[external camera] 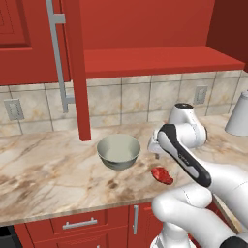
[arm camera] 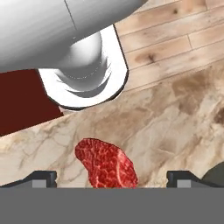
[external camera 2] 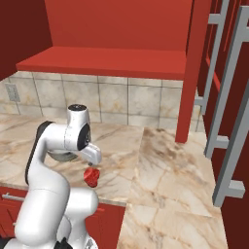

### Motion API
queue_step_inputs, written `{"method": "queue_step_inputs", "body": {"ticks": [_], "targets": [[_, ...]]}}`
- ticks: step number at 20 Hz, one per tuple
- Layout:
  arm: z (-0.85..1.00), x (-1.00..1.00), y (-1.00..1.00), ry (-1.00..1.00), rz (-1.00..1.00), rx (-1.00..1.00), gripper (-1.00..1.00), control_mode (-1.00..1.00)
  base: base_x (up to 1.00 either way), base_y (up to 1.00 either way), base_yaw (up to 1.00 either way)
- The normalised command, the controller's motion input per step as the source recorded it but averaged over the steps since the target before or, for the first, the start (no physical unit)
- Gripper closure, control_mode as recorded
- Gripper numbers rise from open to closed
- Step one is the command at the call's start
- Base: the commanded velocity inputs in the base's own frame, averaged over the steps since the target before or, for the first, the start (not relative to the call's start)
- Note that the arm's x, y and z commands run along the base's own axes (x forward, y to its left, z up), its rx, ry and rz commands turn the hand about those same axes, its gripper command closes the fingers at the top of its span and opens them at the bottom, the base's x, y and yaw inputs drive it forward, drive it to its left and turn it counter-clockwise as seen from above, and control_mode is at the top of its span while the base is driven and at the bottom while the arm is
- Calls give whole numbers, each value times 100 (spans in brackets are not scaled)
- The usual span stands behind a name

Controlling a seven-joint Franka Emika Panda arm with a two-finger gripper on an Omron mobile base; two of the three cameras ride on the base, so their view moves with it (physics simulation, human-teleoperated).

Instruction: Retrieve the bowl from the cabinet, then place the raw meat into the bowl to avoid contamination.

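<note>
While the bowl (external camera: 118, 151) sits on the marble counter (external camera: 43, 169) below the open cabinet (external camera: 155, 60), the raw meat (arm camera: 107, 164) lies near the counter's front edge, just right of the bowl. Above the meat, the gripper (arm camera: 111, 179) hovers with jaws spread wide, holding nothing.

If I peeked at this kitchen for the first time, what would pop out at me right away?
Probably the small glossy red lump of raw meat, bright against the pale marble counter near its front edge. Just behind it to the left sits a round cream-white bowl, already out on the counter. The white robot arm bends over them, its open gripper hanging just above the meat, all under the big red wall cabinet.
</note>
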Motion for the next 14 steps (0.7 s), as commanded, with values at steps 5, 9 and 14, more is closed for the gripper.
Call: {"method": "queue_step_inputs", "body": {"ticks": [5,9,14], "targets": [[-30,-36,-10,0,33,-14,-100,-100,0,0,0],[-40,-29,-28,-2,32,-5,-100,-100,0,0,0],[-8,10,-9,-1,28,0,-100,-100,0,0,0]]}}
